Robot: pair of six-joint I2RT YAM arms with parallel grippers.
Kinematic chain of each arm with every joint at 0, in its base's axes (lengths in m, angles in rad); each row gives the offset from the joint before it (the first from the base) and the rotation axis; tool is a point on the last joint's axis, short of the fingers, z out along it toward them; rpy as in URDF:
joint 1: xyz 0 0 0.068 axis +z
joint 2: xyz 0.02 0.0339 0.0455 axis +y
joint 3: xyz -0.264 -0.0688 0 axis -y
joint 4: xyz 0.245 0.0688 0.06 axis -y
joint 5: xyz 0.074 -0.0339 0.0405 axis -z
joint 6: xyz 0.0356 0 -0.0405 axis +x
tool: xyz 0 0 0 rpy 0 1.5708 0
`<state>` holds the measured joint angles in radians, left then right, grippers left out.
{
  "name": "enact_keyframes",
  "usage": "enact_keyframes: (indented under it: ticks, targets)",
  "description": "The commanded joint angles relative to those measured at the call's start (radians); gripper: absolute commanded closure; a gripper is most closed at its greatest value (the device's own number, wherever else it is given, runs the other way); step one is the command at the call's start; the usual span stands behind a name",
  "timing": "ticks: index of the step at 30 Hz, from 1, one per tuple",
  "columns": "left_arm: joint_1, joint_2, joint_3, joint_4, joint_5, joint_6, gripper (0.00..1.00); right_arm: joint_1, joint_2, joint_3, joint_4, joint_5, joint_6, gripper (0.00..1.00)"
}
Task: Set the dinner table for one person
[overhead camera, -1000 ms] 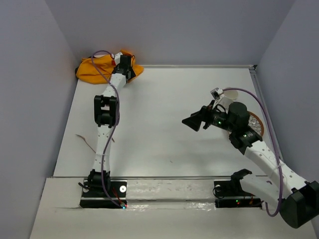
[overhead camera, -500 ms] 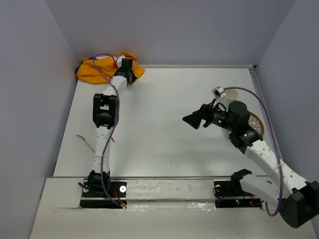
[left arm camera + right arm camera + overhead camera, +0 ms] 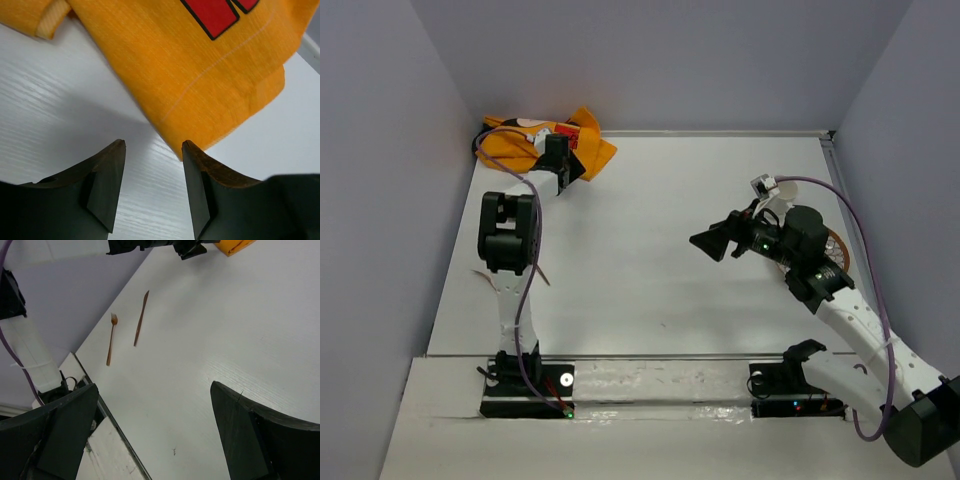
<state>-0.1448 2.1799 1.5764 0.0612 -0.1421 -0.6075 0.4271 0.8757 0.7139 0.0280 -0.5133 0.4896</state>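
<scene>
The white dinner table (image 3: 650,200) fills the top view. An orange cloth mat with a red print (image 3: 535,138) lies partly spread in its far left corner. My left gripper (image 3: 558,152) sits at the cloth's near edge. In the left wrist view the left gripper (image 3: 152,145) is open and low over bare table (image 3: 60,100). A corner of the cloth (image 3: 200,75) lies just past the right fingertip (image 3: 192,150). My right gripper (image 3: 705,243) is open and empty above the table's middle right, as the right wrist view (image 3: 154,387) also shows.
A wooden fork (image 3: 111,340) and a wooden knife (image 3: 141,317) lie by the table's left edge, mostly hidden behind the left arm in the top view. A patterned plate (image 3: 834,248) and a white cup (image 3: 786,190) sit at the right, behind the right arm.
The left arm's elbow has swung left and its gripper has shifted a little toward the near side. The orange cloth has gone from a bunched heap to a flatter spread. The right arm has barely moved.
</scene>
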Motion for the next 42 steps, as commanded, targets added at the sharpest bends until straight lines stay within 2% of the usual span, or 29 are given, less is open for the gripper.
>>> enact_keyframes:
  ticks: [1, 4, 8, 10, 13, 15, 17, 18, 19, 21, 24, 27, 31, 32, 34, 35, 37, 38, 40, 42]
  targets:
    - [0.011, 0.026, 0.036, 0.032, 0.009, -0.032, 0.40, 0.009, -0.015, 0.025, 0.007, -0.013, -0.009, 0.00]
    - [0.011, 0.090, 0.120, -0.015, 0.022, -0.037, 0.40, 0.009, -0.017, 0.027, 0.001, -0.011, -0.016, 0.00]
    - [0.010, 0.161, 0.216, -0.060, 0.029, -0.041, 0.51, 0.009, -0.006, 0.032, 0.001, -0.008, -0.022, 0.00]
    - [0.008, 0.178, 0.237, -0.060, 0.035, -0.041, 0.62, 0.009, -0.001, 0.035, 0.001, -0.008, -0.025, 0.00]
    - [0.001, 0.189, 0.241, -0.058, 0.050, -0.046, 1.00, 0.009, 0.006, 0.042, 0.003, -0.008, -0.032, 0.00]
    - [-0.016, 0.163, 0.215, -0.014, 0.073, -0.048, 1.00, 0.009, 0.016, 0.041, 0.003, -0.004, -0.037, 0.00]
    - [-0.036, 0.121, 0.137, 0.027, 0.097, -0.070, 1.00, 0.009, 0.026, 0.039, 0.003, 0.009, -0.040, 0.00]
    - [-0.048, 0.050, 0.085, 0.126, 0.111, -0.086, 1.00, 0.009, 0.031, 0.038, 0.001, 0.024, -0.042, 0.00]
    - [-0.074, 0.009, -0.050, 0.184, 0.124, -0.104, 1.00, 0.009, 0.043, 0.038, 0.001, 0.033, -0.045, 0.00]
    - [-0.102, -0.114, -0.191, 0.349, 0.137, -0.179, 1.00, 0.009, 0.058, 0.039, -0.002, 0.051, -0.048, 0.00]
    - [-0.189, -0.242, -0.517, 0.529, 0.137, -0.263, 1.00, 0.009, 0.111, 0.058, -0.011, 0.114, -0.065, 0.01]
    - [-0.297, -0.333, -0.758, 0.731, 0.131, -0.371, 1.00, 0.009, 0.187, 0.091, -0.025, 0.166, -0.089, 0.04]
    - [-0.442, -0.400, -0.948, 0.903, 0.064, -0.478, 1.00, 0.009, 0.304, 0.136, -0.026, 0.229, -0.112, 0.16]
    - [-0.513, -0.419, -0.967, 0.937, 0.050, -0.491, 1.00, 0.009, 0.360, 0.148, -0.025, 0.246, -0.117, 0.18]
    - [-0.585, -0.430, -0.998, 0.965, 0.023, -0.517, 1.00, 0.009, 0.416, 0.188, -0.059, 0.282, -0.126, 0.22]
    - [-0.619, -0.434, -1.021, 0.980, -0.002, -0.540, 0.90, -0.004, 0.442, 0.202, -0.065, 0.300, -0.134, 0.24]
    - [-0.683, -0.451, -1.055, 1.022, -0.008, -0.551, 0.63, -0.013, 0.517, 0.229, -0.072, 0.356, -0.143, 0.31]
    - [-0.690, -0.485, -1.091, 1.043, -0.013, -0.549, 0.43, -0.027, 0.563, 0.254, -0.085, 0.392, -0.146, 0.34]
    - [-0.682, -0.547, -1.118, 1.028, -0.057, -0.523, 0.24, -0.054, 0.603, 0.281, -0.091, 0.413, -0.144, 0.39]
    - [-0.681, -0.684, -1.104, 0.864, -0.120, -0.395, 0.21, -0.064, 0.641, 0.294, -0.092, 0.458, -0.141, 0.42]
